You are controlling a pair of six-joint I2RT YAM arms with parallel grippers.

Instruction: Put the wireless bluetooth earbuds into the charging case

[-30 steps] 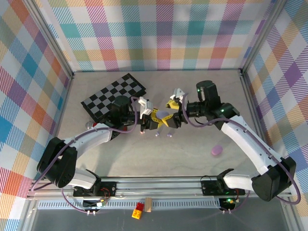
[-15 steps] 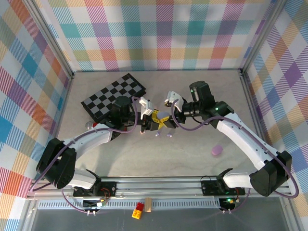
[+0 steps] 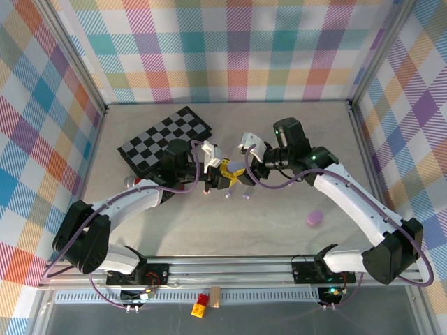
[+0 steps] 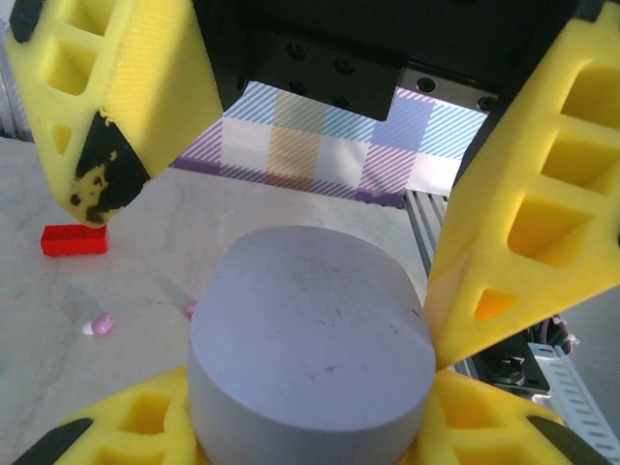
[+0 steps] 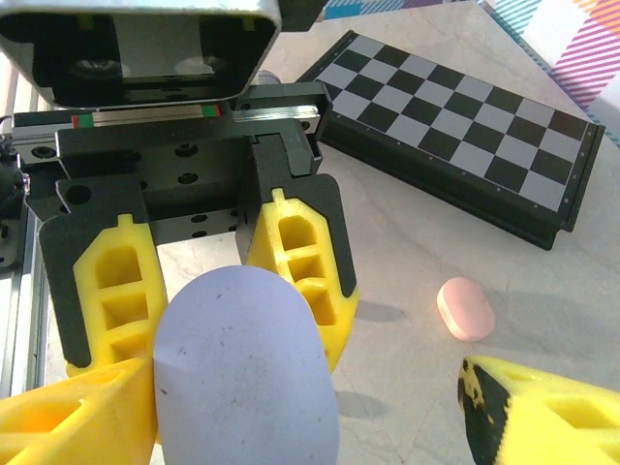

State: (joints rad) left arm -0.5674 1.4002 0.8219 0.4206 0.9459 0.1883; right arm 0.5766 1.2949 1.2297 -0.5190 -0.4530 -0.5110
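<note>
I've got the left gripper pinching the purple case, right gripper spread around it; case hides part of a pink earbud behind.

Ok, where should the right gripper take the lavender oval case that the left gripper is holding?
Take the lavender oval case by the rounded half protruding from the shut left gripper, coming head-on from opposite. The open right gripper straddles that half; close across its width.
</note>
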